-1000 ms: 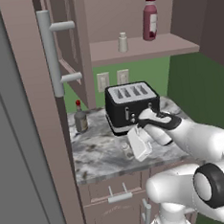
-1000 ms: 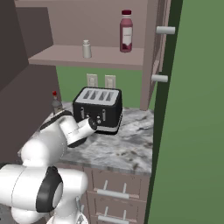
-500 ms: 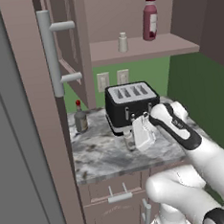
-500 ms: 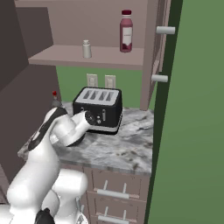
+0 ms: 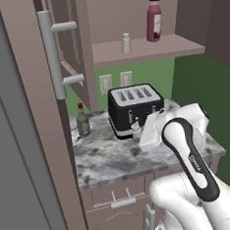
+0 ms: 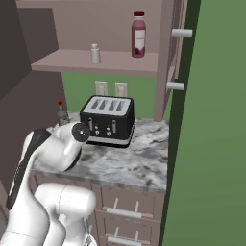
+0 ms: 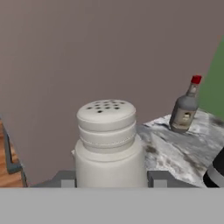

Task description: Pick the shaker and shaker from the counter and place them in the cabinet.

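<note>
**Shaker in end effector, above tabletop**

Currently the end effector (image 7: 109, 181) is clamping one shaker (image 7: 109, 144) upright between its fingers, sitting over the tabletop (image 5: 111, 159) just in front of the toaster (image 5: 135, 108). Second shaker (image 5: 126, 43) is standing on the cabinet (image 5: 146, 50) shelf, near the maroon bottle (image 5: 153, 19). Red-capped bottle (image 5: 82, 121) is standing at the tabletop's back left corner.

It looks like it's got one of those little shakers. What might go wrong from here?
The shaker sits between the gripper fingertips close to the toaster, so lifting it might clip that. The shelf already holds another shaker and a maroon bottle; a careless placement could topple them.
</note>
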